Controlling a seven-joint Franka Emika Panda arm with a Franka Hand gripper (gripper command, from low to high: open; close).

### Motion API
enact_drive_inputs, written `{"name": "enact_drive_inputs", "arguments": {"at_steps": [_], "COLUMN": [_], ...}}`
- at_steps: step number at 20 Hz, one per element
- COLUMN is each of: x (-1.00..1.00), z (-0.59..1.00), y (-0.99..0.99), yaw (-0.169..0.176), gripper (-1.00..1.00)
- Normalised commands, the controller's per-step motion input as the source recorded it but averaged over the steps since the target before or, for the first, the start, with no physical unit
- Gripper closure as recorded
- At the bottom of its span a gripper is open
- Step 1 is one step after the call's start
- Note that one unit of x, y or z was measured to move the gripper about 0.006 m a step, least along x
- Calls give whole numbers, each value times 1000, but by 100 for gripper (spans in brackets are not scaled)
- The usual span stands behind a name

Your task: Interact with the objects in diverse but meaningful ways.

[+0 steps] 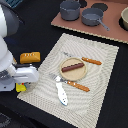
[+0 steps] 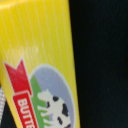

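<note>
While the end effector [image 1: 20,86] hovers over the yellow carton [image 2: 37,65], jaw spread unclear, 1 grasp appears pending; descent needs alignment.

1. The white Franka arm [image 1: 6,37] stands at the exterior view's left edge, its thick links descending from the upper corner towards the desk.
2. The wrist [image 1: 22,75] is bent so that the silver-white hand section lies roughly level and low.
3. The gripper [image 1: 20,88] hangs beneath that section; its jaws are mostly hidden, so their spread cannot be told.
4. The wrist view shows no jaw parts clearly.
</note>
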Motion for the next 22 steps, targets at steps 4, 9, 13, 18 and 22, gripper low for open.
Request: {"name": "enact_drive_inputs", "arguments": {"at_steps": [4, 9, 13, 18, 22], "x": [-19, -2, -61, 23, 456], "z": [-101, 0, 496, 1000, 1000], "y": [12, 38, 147, 486, 774], "yaw": [-3, 0, 0, 8, 12], "gripper": [100, 100, 100, 100, 100]}}
